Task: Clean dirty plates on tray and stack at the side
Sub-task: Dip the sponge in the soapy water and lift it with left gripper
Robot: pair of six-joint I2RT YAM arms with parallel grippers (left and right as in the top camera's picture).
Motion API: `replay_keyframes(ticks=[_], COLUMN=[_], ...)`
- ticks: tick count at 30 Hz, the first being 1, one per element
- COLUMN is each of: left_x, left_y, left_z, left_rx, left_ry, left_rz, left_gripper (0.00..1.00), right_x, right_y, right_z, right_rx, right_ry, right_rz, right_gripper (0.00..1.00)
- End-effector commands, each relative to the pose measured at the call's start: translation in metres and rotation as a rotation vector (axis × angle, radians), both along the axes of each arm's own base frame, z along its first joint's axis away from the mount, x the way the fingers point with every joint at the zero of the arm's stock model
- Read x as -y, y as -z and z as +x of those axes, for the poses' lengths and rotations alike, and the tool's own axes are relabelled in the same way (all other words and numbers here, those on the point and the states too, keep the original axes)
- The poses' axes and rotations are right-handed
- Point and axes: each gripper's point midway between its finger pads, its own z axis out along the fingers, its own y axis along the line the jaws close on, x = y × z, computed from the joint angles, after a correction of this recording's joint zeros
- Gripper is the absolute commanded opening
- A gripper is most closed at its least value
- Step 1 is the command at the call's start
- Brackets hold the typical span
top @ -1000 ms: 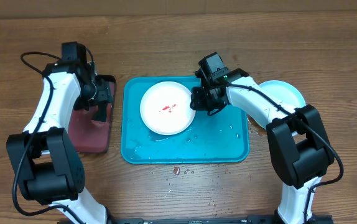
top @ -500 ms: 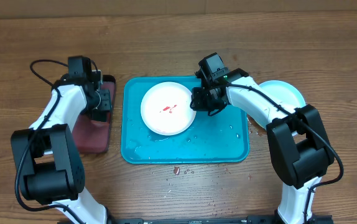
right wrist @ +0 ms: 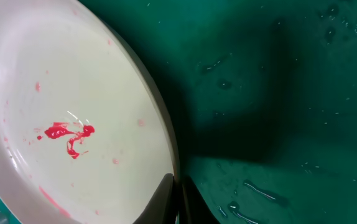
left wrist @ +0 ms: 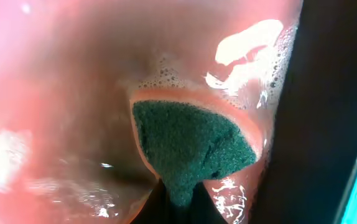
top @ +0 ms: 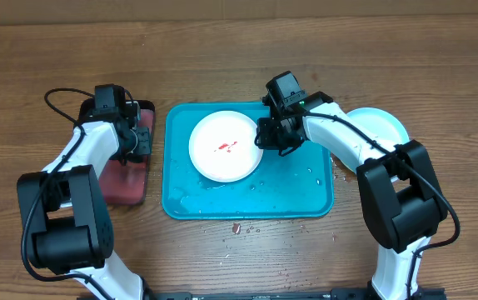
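White plate (top: 225, 147) rim between right fingers (right wrist: 161, 200)

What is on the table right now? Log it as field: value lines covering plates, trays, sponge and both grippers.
white plate: on the turquoise tray, red smear near its middle
light blue plate: on the table right of the tray, partly hidden by the right arm
right gripper: closed on the white plate's rim
left gripper: holding a green sponge in foamy pinkish liquid
small dark tray: left of the turquoise tray, holds that liquid
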Motion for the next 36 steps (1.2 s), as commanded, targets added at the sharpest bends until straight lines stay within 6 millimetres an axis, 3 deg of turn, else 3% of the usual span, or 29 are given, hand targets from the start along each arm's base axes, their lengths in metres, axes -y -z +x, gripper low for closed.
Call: replay_keyframes(ticks=[1, 8, 15, 25, 36], left_x=[-0.002, -0.001, -0.007, -0.002, -0.001], left_y=[-0.007, -0.055, -0.093, -0.134, -0.154], left_z=[0.0, 0.012, -0.002, -0.009, -0.035], left_rx=[0.013, 0.149, 0.231, 0.425, 0.624], left_ry=[-0.049, -0.055, -0.042, 0.166, 0.348], left_rz=[-0.003, -0.072, -0.305, -0.555, -0.723], left_gripper=[0.04, 0.04, 0.04, 0.04, 0.04], right_x=[0.0, 0.001, 0.002, 0.002, 0.003], right_y=[0.005, 0.005, 0.005, 0.005, 0.005], right_z=[-0.003, -0.004, -0.003, -0.002, -0.002], right_rx=[-0.012, -0.015, -0.01, -0.007, -0.005], right_ry=[0.001, 0.001, 0.003, 0.004, 0.005], right_rz=[-0.012, -0.013, -0.02, -0.021, -0.025], right_gripper=[0.04, 0.04, 0.04, 0.04, 0.04])
